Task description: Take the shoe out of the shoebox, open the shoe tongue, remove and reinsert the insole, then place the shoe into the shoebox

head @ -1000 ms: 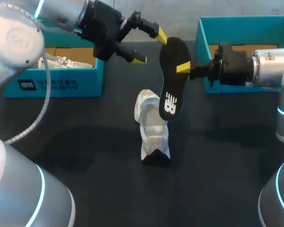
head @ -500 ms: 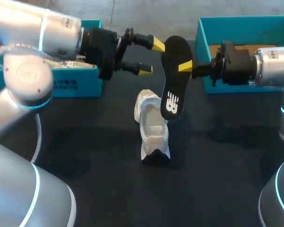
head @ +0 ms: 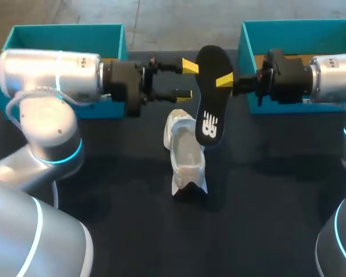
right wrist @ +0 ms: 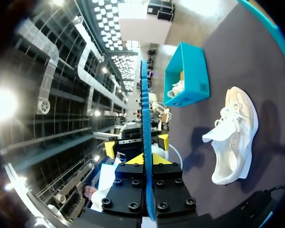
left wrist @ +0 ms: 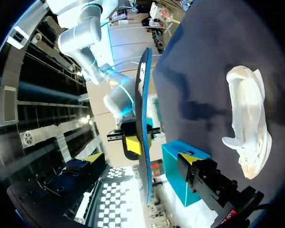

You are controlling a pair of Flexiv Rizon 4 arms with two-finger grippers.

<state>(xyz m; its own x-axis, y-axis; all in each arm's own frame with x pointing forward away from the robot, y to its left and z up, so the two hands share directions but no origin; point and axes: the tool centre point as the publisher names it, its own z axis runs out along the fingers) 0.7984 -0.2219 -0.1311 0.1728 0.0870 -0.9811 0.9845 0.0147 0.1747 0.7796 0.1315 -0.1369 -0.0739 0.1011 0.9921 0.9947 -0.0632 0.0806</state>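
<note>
A black insole (head: 210, 95) hangs upright over the table, and my right gripper (head: 226, 81) is shut on its upper edge. In the right wrist view the insole (right wrist: 144, 109) stands edge-on between the yellow tips of the right gripper (right wrist: 145, 160). My left gripper (head: 188, 79) is open and level, its tips just beside the insole's other edge. From the left wrist the insole (left wrist: 142, 118) lies ahead, in line with the gap of the left gripper (left wrist: 141, 158). The white shoe (head: 185, 154) rests on the dark table below the insole.
A teal shoebox (head: 66, 30) sits at the back left, partly hidden by my left arm; the right wrist view shows another white shoe (right wrist: 176, 89) in it. A second teal box (head: 294, 26) stands at the back right behind my right arm.
My left arm swung down and turned level, bringing its open gripper closer to the insole. The right gripper and the insole barely moved; the shoe stayed put.
</note>
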